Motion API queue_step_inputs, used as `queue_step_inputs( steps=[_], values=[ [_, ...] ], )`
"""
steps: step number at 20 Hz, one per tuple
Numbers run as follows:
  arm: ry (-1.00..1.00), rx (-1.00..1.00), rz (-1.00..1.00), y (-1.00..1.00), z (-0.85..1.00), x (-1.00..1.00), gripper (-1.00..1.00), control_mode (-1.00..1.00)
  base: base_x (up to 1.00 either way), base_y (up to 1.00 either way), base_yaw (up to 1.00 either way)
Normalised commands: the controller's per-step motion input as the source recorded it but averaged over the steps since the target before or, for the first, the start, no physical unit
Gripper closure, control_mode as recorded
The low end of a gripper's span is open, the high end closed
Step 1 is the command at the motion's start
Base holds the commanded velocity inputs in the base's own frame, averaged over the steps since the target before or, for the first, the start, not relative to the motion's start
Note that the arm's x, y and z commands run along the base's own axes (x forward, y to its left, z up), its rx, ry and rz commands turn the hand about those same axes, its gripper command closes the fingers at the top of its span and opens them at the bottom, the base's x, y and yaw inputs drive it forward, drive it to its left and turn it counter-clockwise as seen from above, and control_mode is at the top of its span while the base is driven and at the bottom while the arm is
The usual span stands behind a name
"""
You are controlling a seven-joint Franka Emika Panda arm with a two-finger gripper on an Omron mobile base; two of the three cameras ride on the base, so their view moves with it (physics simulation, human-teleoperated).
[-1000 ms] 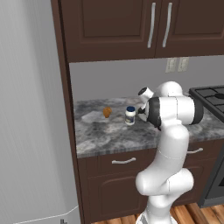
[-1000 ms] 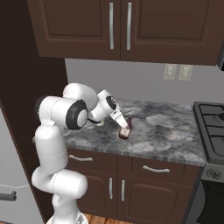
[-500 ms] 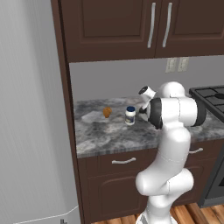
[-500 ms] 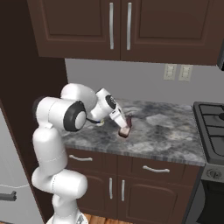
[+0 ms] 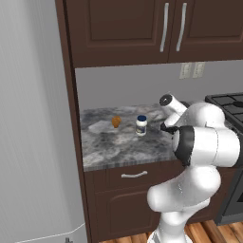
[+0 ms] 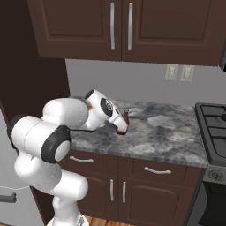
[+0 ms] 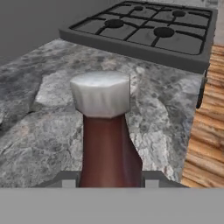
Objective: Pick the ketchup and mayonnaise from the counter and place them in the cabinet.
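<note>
While the gripper [image 7: 109, 181] clamps the ketchup [image 7: 107, 144] around its body over the counter [image 5: 118, 147], the mayonnaise [image 5: 141, 126] stands apart.

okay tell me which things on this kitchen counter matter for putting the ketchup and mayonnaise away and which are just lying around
Job:
ketchup, between the gripper fingers
mayonnaise, standing on the counter
cabinet, where both go

Lying about:
small orange item beside the mayonnaise
stove
</note>
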Motion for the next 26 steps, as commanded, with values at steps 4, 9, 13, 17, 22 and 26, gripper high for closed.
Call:
queue_step_inputs(
  steps=[4,9,13,17,22,26],
  values=[
    [-0.20,0.02,0.45,0.00,0.39,-0.75,1.00,-1.00,0.00,0.00,0.00],
    [-0.13,0.00,0.39,0.00,0.30,-0.64,1.00,-1.00,0.00,0.00,0.00],
    [-0.11,0.00,0.37,0.00,0.56,-0.39,1.00,-1.00,0.00,0.00,0.00],
    [-0.08,0.00,0.38,0.10,0.66,-0.28,1.00,-1.00,0.00,0.00,0.00],
    [-0.02,0.01,0.33,0.22,0.62,-0.08,1.00,-1.00,0.00,0.00,0.00],
    [0.00,0.01,0.30,0.27,0.77,0.00,1.00,-1.00,0.00,0.00,0.00]
  ],
)
